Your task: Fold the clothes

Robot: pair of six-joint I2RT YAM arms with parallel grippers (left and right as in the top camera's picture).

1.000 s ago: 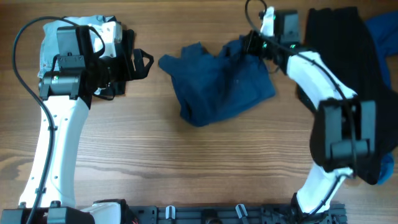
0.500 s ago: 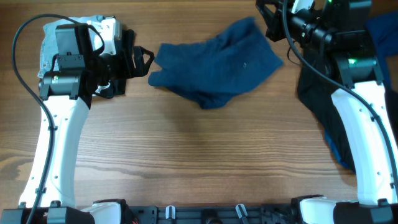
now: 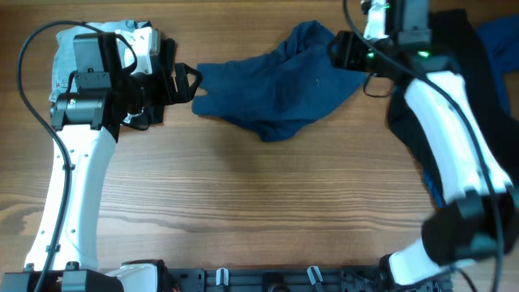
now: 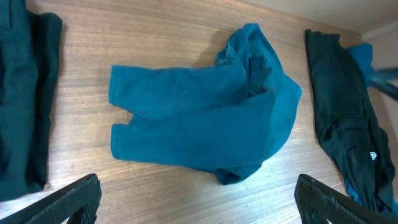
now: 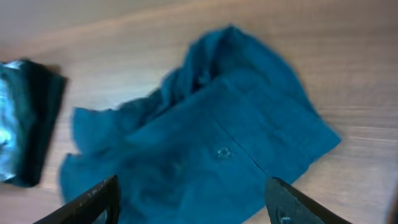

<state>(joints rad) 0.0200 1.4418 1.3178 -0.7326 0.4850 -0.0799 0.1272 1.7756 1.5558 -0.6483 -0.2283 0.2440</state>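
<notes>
Where dark clothes [image 4: 336, 118] lie, an unreadable pale mark [image 4: 372, 155] shows.

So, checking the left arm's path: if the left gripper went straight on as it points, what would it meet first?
Probably the blue shorts, at their near leg end; the left gripper faces them with only bare table between. Its height is unclear.

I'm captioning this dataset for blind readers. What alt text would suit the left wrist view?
Rumpled blue shorts lie mid-frame on a wooden table, legs pointing left. A dark folded garment sits at the left edge, a dark heap of clothes at the right. The left gripper is open, its fingertips in the bottom corners.
</notes>
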